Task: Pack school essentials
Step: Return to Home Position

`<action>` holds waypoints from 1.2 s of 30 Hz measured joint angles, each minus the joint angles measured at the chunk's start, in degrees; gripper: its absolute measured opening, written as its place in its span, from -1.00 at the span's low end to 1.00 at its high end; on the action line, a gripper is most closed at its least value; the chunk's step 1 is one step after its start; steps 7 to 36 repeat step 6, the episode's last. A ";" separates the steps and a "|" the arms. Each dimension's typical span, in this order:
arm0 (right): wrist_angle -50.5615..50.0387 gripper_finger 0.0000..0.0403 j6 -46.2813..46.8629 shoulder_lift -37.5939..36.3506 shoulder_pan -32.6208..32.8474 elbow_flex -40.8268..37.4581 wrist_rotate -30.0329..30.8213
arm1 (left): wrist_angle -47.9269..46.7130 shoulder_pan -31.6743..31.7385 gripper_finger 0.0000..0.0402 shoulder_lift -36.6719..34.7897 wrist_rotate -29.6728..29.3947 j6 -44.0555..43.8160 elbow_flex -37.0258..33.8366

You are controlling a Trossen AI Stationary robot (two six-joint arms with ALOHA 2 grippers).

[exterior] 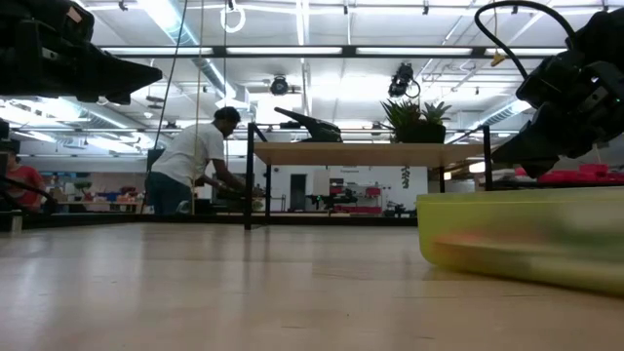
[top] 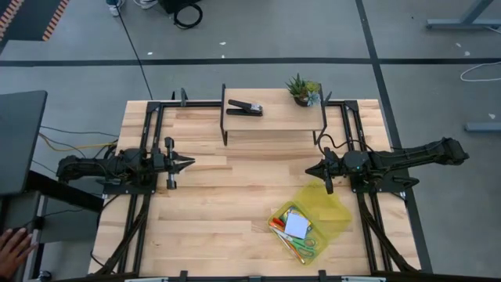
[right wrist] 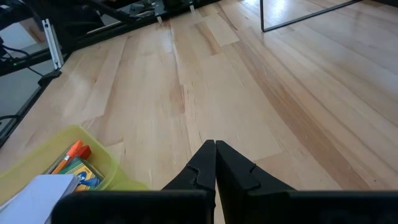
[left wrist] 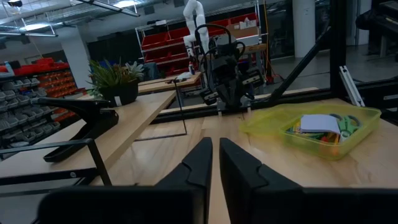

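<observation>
yellow box point(top: 337, 213) sits near table's point(top: 235, 207) front edge.

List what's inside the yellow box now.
Visible inside the yellow box: a pale notepad on top, green scissors and an orange pencil. Whatever lies beneath the notepad is covered and cannot be seen.

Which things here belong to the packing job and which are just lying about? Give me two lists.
Job:
- yellow supply box
- inside it: pale notepad, green scissors, orange pencils, crayon box
- left end effector and right end effector, both empty

Lying about:
- black stapler
- potted plant
- raised shelf under both
</observation>
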 joint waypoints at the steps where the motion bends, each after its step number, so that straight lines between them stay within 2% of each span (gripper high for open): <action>1: 0.00 -0.92 0.00 0.01 -0.01 0.00 0.00 | 0.02 0.01 -0.80 0.00 0.02 0.00 0.00; 36: 0.00 -0.92 0.01 0.02 -0.01 0.00 0.00 | -0.01 0.00 -0.82 0.00 0.02 0.00 0.00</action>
